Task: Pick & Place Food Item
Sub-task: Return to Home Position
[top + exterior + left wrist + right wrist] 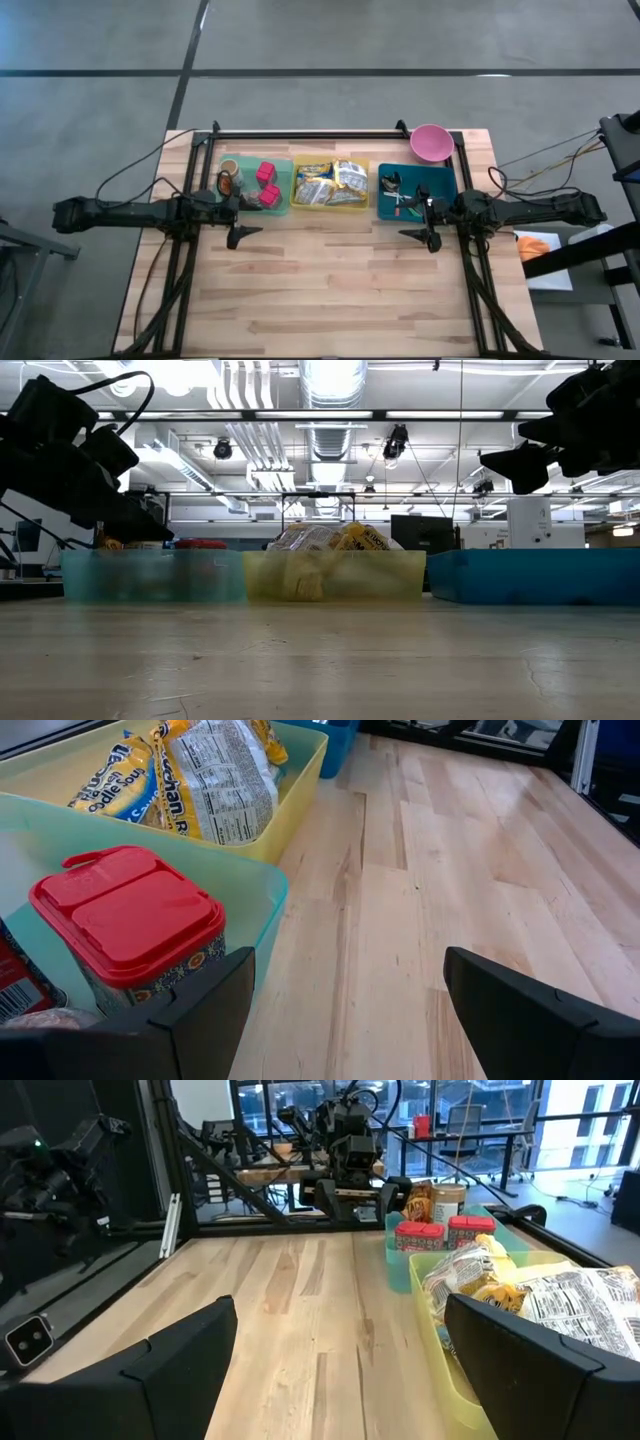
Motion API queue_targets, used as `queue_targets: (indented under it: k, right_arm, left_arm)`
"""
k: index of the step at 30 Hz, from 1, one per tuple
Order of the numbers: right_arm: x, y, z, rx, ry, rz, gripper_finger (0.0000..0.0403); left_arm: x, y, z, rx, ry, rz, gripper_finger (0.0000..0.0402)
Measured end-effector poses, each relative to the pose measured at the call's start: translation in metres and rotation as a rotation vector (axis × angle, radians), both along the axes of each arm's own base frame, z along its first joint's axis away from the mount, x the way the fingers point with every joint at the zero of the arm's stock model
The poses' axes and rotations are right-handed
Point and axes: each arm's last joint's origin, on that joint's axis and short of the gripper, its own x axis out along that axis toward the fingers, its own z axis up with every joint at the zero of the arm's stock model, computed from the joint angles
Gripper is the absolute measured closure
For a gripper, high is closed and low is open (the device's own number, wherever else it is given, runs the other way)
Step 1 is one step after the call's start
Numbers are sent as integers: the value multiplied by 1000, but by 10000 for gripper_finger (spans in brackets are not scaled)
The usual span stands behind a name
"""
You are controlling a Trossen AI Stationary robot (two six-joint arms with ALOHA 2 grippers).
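Hovering just in front of the row of three bins, the left gripper (243,234) is holding its jaws apart with nothing between them, above the pale wooden tabletop (330,290). The right gripper (428,238) is hanging likewise before the blue plastic bin (440,180), jaws apart and empty. Two red-lidded seasoning cans (265,172) are standing in the translucent green plastic bin (284,165), and crinkled yellow noodle packs (335,184) are lying heaped in the yellow plastic bin (330,208) between the other two. A round pink bowl (431,142) is sitting near the table's far right corner.
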Motion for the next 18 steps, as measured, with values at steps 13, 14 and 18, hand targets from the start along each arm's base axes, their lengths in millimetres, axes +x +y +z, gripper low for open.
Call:
queue_targets:
  k: [13,14,18]
  right_arm:
    - [0,0,0,-11,0,0,51]
    - [0,0,0,-5,0,0,51]
    - [0,0,0,-6,0,0,51]
  left_arm:
    - [0,0,0,0,0,0,69]
    - [0,0,0,0,0,0,69]
    - [0,0,0,0,0,0,69]
